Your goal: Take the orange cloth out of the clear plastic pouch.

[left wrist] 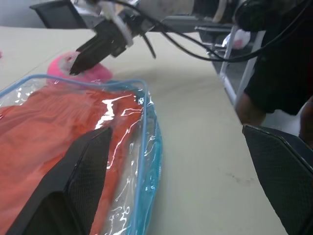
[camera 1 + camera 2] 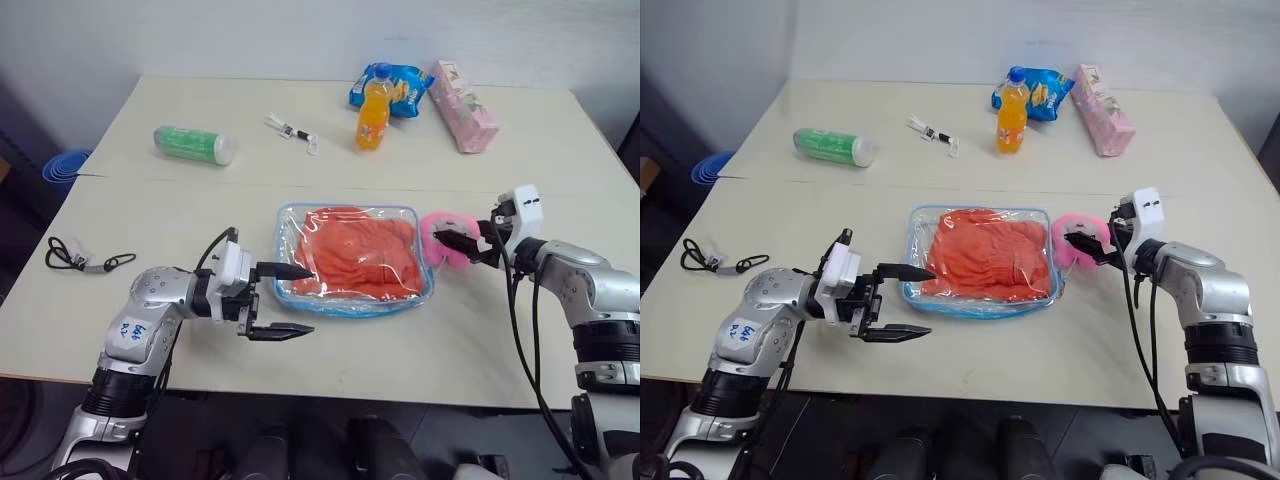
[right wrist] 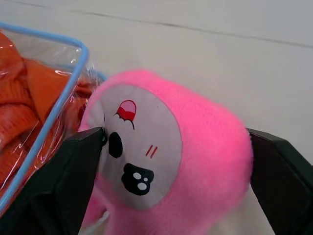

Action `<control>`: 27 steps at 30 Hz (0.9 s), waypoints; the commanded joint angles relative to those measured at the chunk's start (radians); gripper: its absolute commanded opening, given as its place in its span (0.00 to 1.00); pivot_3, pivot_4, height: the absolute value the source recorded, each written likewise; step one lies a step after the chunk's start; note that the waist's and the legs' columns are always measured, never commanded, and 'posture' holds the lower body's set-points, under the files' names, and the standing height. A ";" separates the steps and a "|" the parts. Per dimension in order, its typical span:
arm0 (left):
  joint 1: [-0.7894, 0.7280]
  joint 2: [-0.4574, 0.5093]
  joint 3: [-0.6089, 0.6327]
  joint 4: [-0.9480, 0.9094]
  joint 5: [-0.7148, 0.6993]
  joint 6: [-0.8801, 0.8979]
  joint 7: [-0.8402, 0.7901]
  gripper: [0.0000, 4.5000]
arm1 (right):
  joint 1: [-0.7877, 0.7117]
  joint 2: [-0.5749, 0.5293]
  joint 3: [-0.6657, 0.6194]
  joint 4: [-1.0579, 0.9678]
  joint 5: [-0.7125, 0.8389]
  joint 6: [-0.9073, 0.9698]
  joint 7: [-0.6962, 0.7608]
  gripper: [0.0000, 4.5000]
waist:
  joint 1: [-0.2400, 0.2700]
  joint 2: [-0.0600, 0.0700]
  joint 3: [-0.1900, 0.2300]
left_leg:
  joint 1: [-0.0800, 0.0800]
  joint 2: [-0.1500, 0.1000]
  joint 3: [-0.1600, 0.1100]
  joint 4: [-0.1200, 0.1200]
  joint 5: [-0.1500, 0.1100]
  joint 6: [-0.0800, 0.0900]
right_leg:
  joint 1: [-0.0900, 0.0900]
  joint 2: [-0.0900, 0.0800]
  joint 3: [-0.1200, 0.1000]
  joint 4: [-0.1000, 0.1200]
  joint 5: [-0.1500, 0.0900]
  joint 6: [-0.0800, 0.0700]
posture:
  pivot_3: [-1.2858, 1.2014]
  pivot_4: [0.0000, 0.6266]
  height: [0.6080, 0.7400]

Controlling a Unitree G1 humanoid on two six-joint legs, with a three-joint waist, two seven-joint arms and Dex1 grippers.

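Hovering at the near left edge of the clear plastic pouch (image 2: pixel 354 259), the left gripper (image 2: pixel 283 300) has its two black fingers spread wide and holds nothing; one finger reaches over the pouch's blue edging, the other sits off it above the table (image 2: pixel 150 215). The orange cloth (image 2: pixel 356 250) lies wholly inside the pouch, wrinkled and filling most of it. Just beside the pouch's right edge is a pink plush toy (image 3: pixel 168 156). The right gripper (image 2: pixel 462 247) has its fingers open on either side of the toy, close against its flanks; whether it grips the toy cannot be told. Farther back stand an orange drink bottle (image 2: pixel 373 112), a blue snack bag (image 2: pixel 402 92) and a green container (image 2: pixel 193 145) lying on its side.
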 commanded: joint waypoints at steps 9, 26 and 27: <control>0.039 -0.021 0.039 -0.006 -0.026 -0.005 0.066 1.00 | 0.229 -0.030 -0.228 -0.320 0.088 -0.191 0.199 0.13 | 0.003 0.000 0.000 | 0.000 0.000 0.000 0.003 -0.001 0.002 | 0.001 0.000 0.000 -0.002 0.001 0.001 | 0.52 0.24 1.00; 0.053 0.008 0.032 0.005 -0.042 0.050 0.049 1.00 | 0.584 0.020 -0.032 -0.577 -0.204 -1.059 0.421 0.08 | 0.000 0.000 0.000 | 0.006 0.000 0.001 0.003 -0.002 0.001 | 0.005 0.001 0.002 -0.001 0.001 0.002 | 0.52 0.24 1.00; 0.047 0.007 0.030 0.011 -0.040 0.049 0.047 1.00 | 0.567 0.031 -0.010 -0.565 -0.244 -1.080 0.395 0.08 | 0.000 0.000 0.000 | 0.006 0.000 0.001 0.003 -0.002 0.001 | 0.005 0.001 0.002 -0.001 0.001 0.002 | 0.52 0.24 1.00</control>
